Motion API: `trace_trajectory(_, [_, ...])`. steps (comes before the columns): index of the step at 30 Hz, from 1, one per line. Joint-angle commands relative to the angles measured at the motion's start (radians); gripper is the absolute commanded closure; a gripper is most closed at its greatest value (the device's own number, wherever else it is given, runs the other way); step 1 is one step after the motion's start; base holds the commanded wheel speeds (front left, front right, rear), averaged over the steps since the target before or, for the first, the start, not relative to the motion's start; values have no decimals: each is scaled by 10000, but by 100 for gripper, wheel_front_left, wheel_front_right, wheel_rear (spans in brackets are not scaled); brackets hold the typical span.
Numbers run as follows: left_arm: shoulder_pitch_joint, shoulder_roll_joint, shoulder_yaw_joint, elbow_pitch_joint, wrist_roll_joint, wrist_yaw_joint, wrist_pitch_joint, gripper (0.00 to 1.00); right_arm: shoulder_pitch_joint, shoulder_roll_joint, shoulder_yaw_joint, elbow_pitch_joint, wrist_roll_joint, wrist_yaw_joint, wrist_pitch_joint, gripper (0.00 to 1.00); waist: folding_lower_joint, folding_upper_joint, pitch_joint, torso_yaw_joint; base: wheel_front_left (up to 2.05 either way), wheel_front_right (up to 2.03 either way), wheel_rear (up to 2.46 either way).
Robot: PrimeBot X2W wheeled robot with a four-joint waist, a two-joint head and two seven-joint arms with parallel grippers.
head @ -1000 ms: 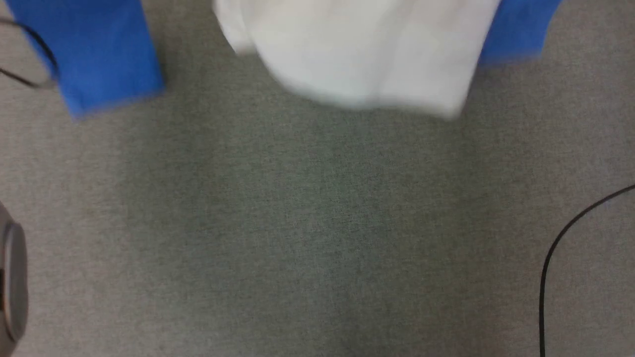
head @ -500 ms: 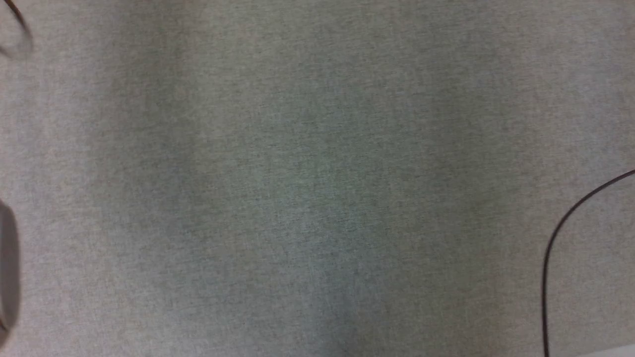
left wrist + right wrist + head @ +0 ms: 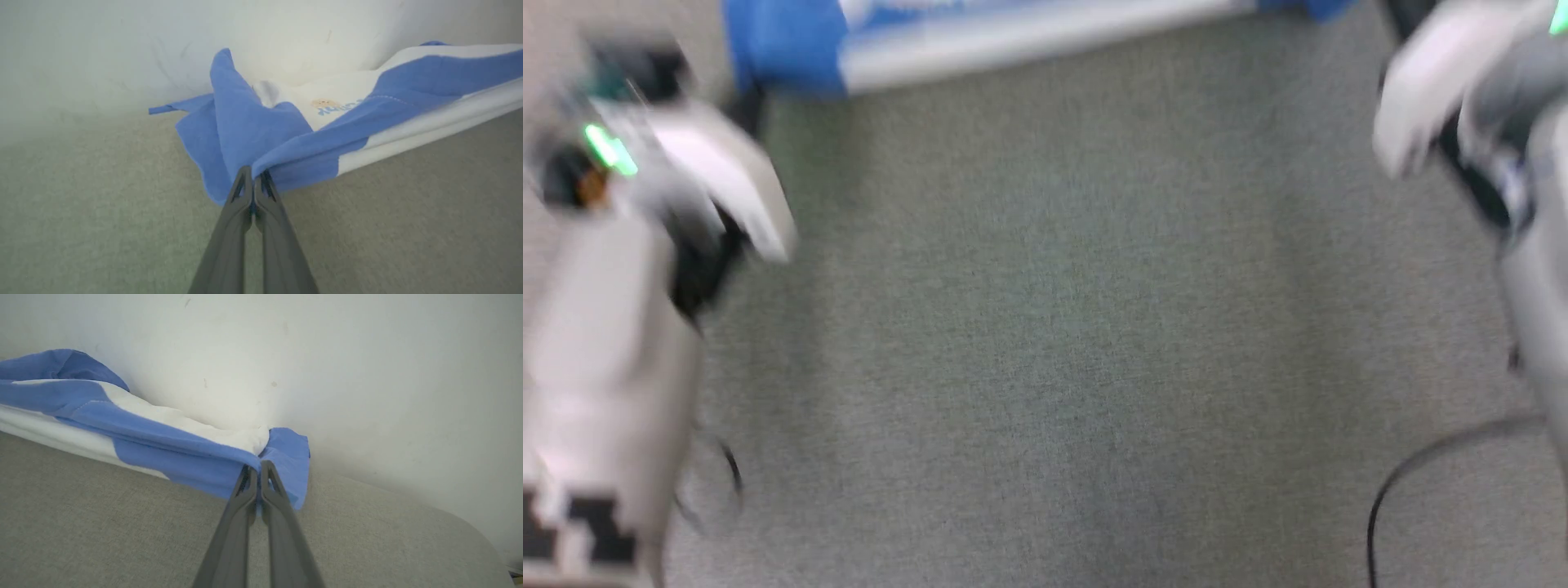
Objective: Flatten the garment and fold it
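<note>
1. Left gripper point(image 3: 254, 176): its two dark fingers are pressed together on a bunched blue fold of the garment point(image 3: 286, 139), at the sleeve or shoulder of its left end.
2. Right gripper point(image 3: 256, 467): likewise clamped on blue fabric, here at the garment's right end, with the white body running off to the left.
3. Between the two grips the shirt hangs as a long blue-and-white band across the far side of the grey fabric-covered surface point(image 3: 122, 531), close to the white wall point(image 3: 327, 355). A loose blue sleeve end droops beyond each pinch. Whether the middle of the band touches the surface cannot be told.
4. The cloth looks thin, soft and light. It sags and creases under its own weight, so it will likely keep no shape unless it is tensioned from both ends. The best holds are probably the stitched shoulder seams or hem corners, where the layers double. A pinch on a single layer may slip.
5. The left wrist view shows a small printed motif point(image 3: 327, 105) on the white chest. The right wrist view shows the surface's rounded right edge. The blurred head view gives the wider layout: the left forearm point(image 3: 596, 343) and right forearm point(image 3: 1535, 286) flank bare grey surface, with a black cable point(image 3: 1405, 465) at the near right.
</note>
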Motion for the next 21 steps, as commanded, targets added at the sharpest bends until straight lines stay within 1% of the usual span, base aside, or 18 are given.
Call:
trace_trajectory(1, [752,179,83,-65,-167,58,211,100,573,-416,-224,-201,99,-184,2,100,2,0,-1072,183,0,0,0])
trace_trajectory(3, [1851,102,-29,-526,-476,10,633,100,1640,-529,-320,-697,104,-184,141,100,2,0,-1461,222,0,0,0])
trace_trajectory(6, [3354,80,-57,-1346,-998,-9,1256,100,3153,-642,-812,-1524,-76,-184,320,100,2,0,-1880,273,0,0,0])
trace_trajectory(8, [4248,102,-56,-1960,-1242,93,1598,100,4120,-624,-1226,-2075,-274,-184,448,100,2,0,-2071,316,0,0,0])
trace_trajectory(10, [5090,93,-77,-2648,-1391,335,1902,100,5034,-527,-1612,-2562,-462,-184,580,100,2,0,-2252,357,0,0,0])
trace_trajectory(13, [6238,75,-54,-3694,-1704,690,2394,100,6233,-180,-2248,-3242,-701,-184,769,100,2,0,-2481,395,0,0,0])
trace_trajectory(16, [7202,192,-72,-4560,-1858,1026,2866,100,7250,244,-2793,-3816,-980,-184,911,100,2,0,-2665,436,0,0,0])
trace_trajectory(18, [7779,267,-119,-5013,-1892,1243,3124,100,7901,606,-3049,-4202,-1076,-184,1025,100,2,0,-2768,471,0,0,0])
trace_trajectory(21, [8544,323,-158,-5505,-1995,1530,3433,100,8799,984,-3205,-4677,-1202,-184,1339,100,2,0,-2901,491,0,0,0])
